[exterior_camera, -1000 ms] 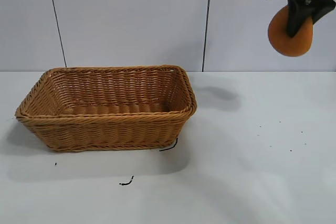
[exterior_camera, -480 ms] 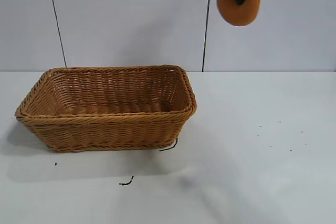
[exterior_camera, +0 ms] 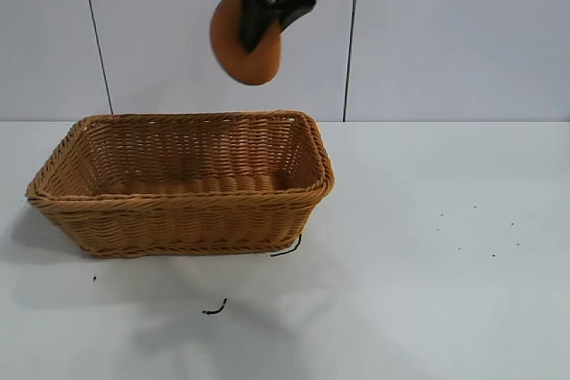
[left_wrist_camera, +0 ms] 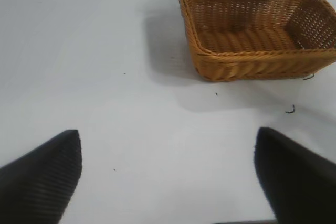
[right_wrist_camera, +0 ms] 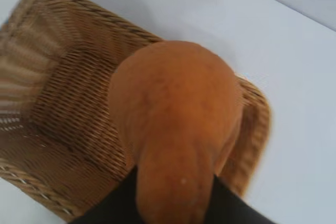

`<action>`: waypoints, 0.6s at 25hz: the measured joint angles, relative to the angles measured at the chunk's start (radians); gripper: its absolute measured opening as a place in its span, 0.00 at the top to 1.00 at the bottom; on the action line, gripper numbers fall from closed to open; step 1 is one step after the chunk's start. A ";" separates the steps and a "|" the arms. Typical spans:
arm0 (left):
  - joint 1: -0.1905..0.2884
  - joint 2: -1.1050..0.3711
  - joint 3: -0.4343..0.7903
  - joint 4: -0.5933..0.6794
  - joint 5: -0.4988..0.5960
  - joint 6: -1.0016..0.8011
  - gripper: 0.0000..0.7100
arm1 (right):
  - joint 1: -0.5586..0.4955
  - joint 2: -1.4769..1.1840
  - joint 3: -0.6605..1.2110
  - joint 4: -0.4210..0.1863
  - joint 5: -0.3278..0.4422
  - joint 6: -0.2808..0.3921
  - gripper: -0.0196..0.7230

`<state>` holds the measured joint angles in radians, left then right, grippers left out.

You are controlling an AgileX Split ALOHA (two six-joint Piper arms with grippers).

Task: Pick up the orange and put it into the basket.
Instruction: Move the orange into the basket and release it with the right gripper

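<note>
Orange (exterior_camera: 247, 51) fruit hangs gripped in the right claw (exterior_camera: 258, 20), high above the basket (exterior_camera: 183, 206) near the worktop's (exterior_camera: 427, 291) back-left; lowering and release remain. Left claw (left_wrist_camera: 168, 177) gapes idle.

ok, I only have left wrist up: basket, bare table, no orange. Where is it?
Observer: The orange hangs in the right gripper, high above the basket, roughly over its right half in the exterior view.
Operator: Grip solid?
Observer: A dark finger crosses the fruit's front in the exterior view; right wrist shows the orange's narrow end seated at the gripper.
Operator: Anything in the basket I can't see?
Observer: Right wrist looks down past the fruit onto bare weave; the orange blocks part of the floor, so that part is unknown.
</note>
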<state>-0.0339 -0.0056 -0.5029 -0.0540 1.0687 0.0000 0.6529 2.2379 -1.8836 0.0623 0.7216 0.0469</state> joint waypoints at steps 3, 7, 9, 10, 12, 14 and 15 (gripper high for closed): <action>0.000 0.000 0.000 0.000 0.000 0.000 0.10 | 0.000 0.038 0.000 0.010 -0.010 0.000 0.86; 0.000 0.000 0.000 0.000 0.000 0.000 0.10 | 0.000 0.049 0.000 0.016 -0.004 0.000 0.77; 0.000 0.000 0.000 0.000 0.000 0.000 0.10 | 0.000 0.049 0.000 0.019 0.002 0.000 0.65; 0.000 0.000 0.000 0.000 0.000 0.000 0.10 | 0.000 0.049 0.000 0.019 0.013 0.000 0.54; 0.000 0.000 0.000 0.000 0.000 0.000 0.10 | 0.000 0.044 0.000 0.019 0.040 0.000 0.30; 0.000 0.000 0.000 0.000 0.000 0.000 0.10 | 0.000 0.035 -0.002 0.019 0.066 0.000 0.13; 0.000 0.000 0.000 0.000 0.000 0.000 0.10 | 0.000 0.028 -0.002 0.019 0.080 0.000 0.10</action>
<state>-0.0339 -0.0056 -0.5029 -0.0540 1.0687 0.0000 0.6528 2.2657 -1.8859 0.0814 0.8018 0.0469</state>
